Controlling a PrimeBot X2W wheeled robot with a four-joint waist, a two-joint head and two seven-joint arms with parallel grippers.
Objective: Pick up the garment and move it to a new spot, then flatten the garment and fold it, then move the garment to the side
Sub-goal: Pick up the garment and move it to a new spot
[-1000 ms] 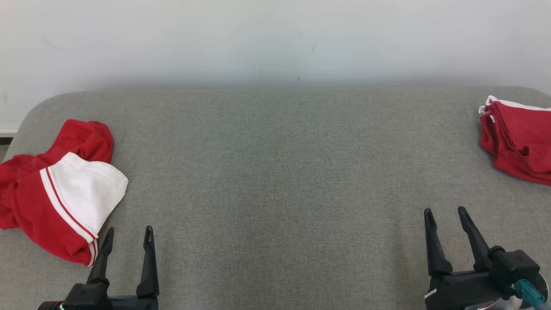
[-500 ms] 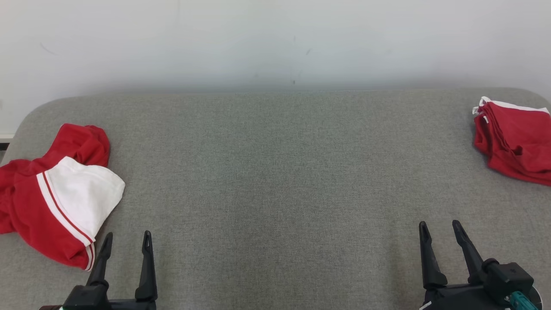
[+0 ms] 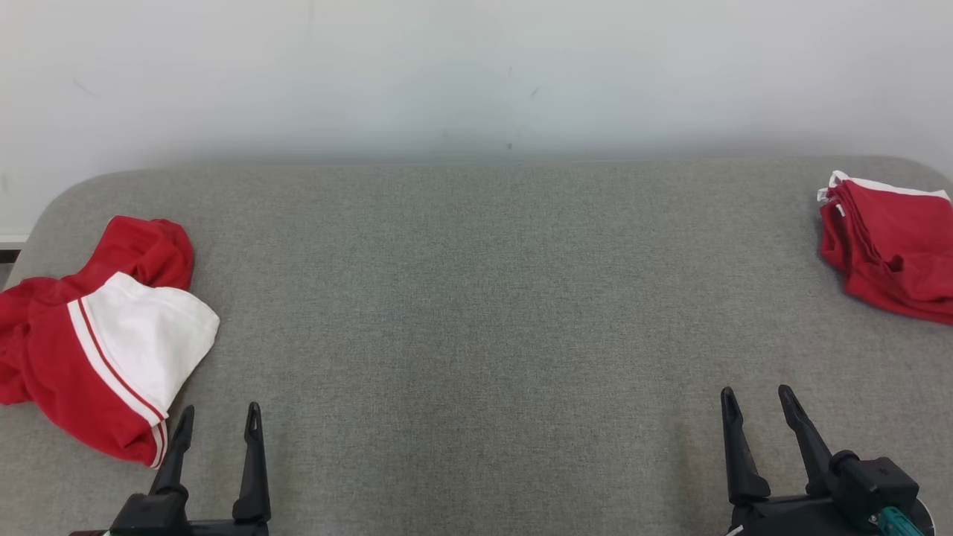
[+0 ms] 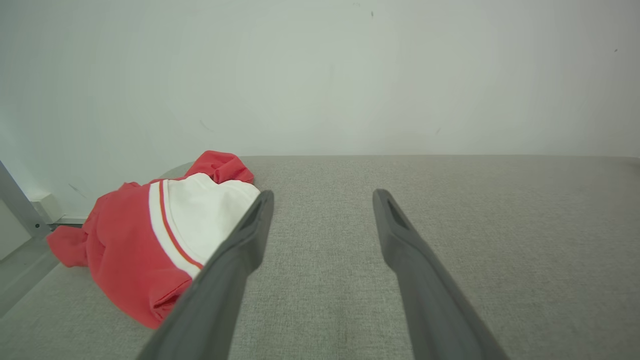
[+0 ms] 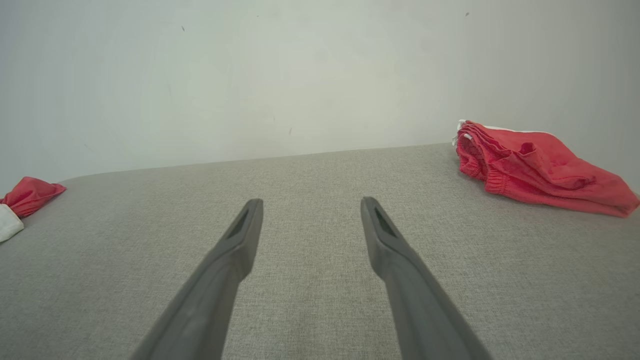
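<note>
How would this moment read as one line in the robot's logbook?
left gripper: open, empty | right gripper: open, empty | crumpled red-and-white garment: left end of grey surface, untouched | folded red garment: far right

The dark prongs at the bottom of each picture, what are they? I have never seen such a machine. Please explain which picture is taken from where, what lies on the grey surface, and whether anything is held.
They are the long fingers of a two-armed robot's grippers. The wide picture comes from a camera on the robot's head, looking forward and down. In it the left gripper is at the lower left and the right gripper at the lower right. The other two pictures come from cameras on the wrists, each looking along its own two fingers.

Two things lie on the grey padded surface. A crumpled red and white garment is close to the left gripper. A folded red garment, perhaps shorts, is at the far right edge. Both grippers are open and hold nothing. Behind the surface is a pale wall.
</note>
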